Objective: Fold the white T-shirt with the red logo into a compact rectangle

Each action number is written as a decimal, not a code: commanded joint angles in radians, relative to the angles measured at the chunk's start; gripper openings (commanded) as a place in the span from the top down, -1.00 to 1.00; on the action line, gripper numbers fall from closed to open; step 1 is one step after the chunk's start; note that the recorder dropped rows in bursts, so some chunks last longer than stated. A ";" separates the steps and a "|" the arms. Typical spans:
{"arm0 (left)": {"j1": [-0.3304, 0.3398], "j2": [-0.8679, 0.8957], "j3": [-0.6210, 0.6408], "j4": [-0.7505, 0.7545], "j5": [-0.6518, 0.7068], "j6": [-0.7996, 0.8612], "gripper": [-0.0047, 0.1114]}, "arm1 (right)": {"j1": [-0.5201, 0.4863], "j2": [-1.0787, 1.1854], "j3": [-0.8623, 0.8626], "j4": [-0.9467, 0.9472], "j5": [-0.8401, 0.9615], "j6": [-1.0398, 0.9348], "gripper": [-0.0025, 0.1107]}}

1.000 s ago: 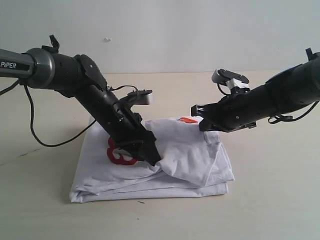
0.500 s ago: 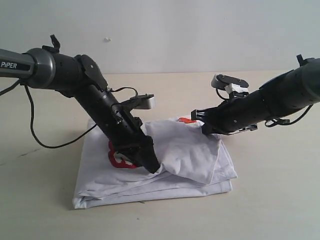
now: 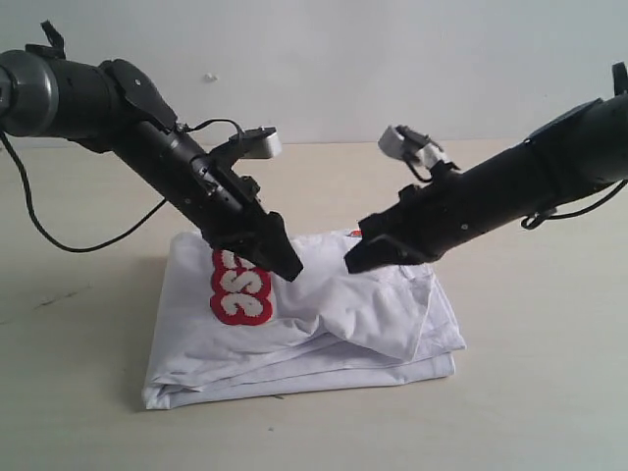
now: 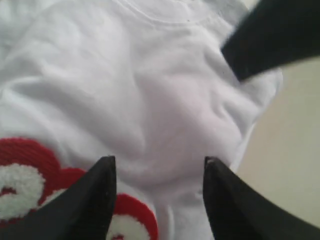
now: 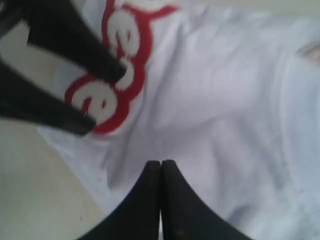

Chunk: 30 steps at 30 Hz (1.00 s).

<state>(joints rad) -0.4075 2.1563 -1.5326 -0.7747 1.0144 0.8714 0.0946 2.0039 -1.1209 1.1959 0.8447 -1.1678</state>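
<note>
Exterior view: on the pale beige bench (image 3: 530,412), nearest the camera, lies the large white cotton T-shirt (image 3: 334,343), stacked in several layers as a rough rectangle. Front edges staggered; top layer humped and rumpled. The long red bubble-outlined logo patch with fuzzy white letters (image 3: 240,294) faces up on the left part of the bundle. Left end effector (image 3: 287,265) hovers just above the cloth beside the patch, fingers spread, nothing between them. Right end effector (image 3: 353,263) hangs over the rear right part, fingers pressed together, empty. Judgement: both appear held clear so the fold can settle; the hump probably needs flattening. Plain pale wall (image 3: 343,59) behind.
</note>
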 commanded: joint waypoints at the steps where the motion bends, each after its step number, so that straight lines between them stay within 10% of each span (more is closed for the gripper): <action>1: 0.001 0.033 -0.005 -0.009 -0.061 0.007 0.01 | 0.055 0.035 0.007 -0.189 0.043 0.076 0.96; 14: 0.070 0.057 -0.005 0.107 -0.167 -0.084 0.01 | 0.081 0.063 0.007 -0.448 -0.077 0.359 0.96; 30: 0.139 -0.087 0.058 0.124 0.207 -0.260 0.01 | 0.081 -0.088 0.007 -0.437 -0.039 0.324 0.96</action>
<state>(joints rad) -0.2670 2.0762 -1.5183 -0.6658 1.1865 0.6540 0.1781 1.9364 -1.1165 0.7924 0.7941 -0.8483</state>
